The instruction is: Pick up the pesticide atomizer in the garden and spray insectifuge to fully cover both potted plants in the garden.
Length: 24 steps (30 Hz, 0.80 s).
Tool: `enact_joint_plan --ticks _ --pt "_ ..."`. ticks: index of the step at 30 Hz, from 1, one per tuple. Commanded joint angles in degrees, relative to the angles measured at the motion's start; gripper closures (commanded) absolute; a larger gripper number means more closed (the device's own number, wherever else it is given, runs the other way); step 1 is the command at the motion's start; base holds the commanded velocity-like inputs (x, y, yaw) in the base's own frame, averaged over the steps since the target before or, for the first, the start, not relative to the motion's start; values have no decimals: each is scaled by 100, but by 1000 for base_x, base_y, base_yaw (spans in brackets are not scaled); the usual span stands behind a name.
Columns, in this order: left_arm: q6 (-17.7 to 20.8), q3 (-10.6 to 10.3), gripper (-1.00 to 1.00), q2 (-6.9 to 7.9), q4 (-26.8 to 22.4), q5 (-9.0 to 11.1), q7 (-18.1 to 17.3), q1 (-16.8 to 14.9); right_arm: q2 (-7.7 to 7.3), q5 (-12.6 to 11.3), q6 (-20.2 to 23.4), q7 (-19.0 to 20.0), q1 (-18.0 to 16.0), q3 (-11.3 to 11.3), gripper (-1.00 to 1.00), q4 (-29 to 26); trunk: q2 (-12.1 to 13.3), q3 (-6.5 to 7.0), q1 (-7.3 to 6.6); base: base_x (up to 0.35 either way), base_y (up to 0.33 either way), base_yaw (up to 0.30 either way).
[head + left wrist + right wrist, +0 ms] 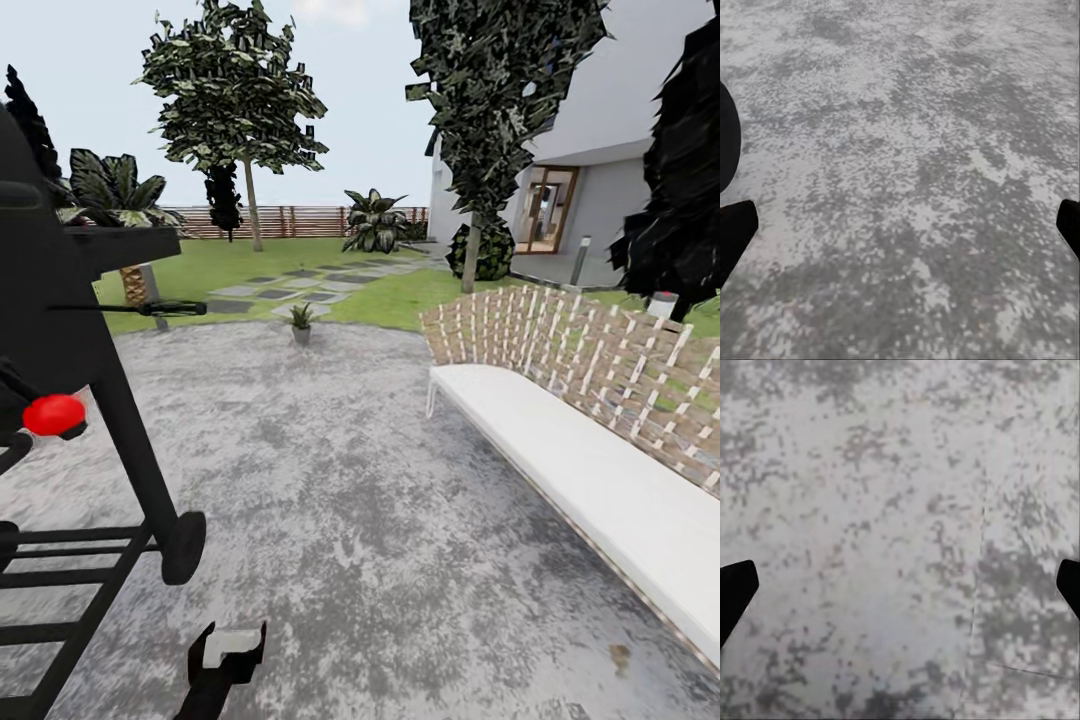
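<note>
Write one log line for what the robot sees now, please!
phase: on the way | left gripper: open, over grey paving | potted plant: ahead at lawn edge | grill: left | wicker bench: right

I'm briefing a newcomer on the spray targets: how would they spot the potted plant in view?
Follow the grey paving ahead, between the black grill and the white wicker bench, to its far edge by the lawn. There stands the potted plant, a low green rosette in a tiny grey pot, far smaller than the palms behind.

The black grill (70, 400) is cut off at the left edge. The potted plant (300, 322) looks tiny, its leaves blurry.
</note>
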Motion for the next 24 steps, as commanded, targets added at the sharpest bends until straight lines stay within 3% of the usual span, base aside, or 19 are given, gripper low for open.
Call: enact_joint_plan --ticks 1,9,24 --pt "-10 3 -100 1 -51 -5 4 -2 -1 -6 -2 3 -1 -1 -100 -1 -2 -5 2 333 4 0" --pt "6 0 -100 -12 -369 10 0 -4 -1 29 -3 3 -1 15 -100 28 -2 -5 2 335 1 0" --pt "3 7 -100 -5 -365 32 -2 -2 -1 41 -3 5 -1 17 -100 63 -2 -5 2 336 0 0"
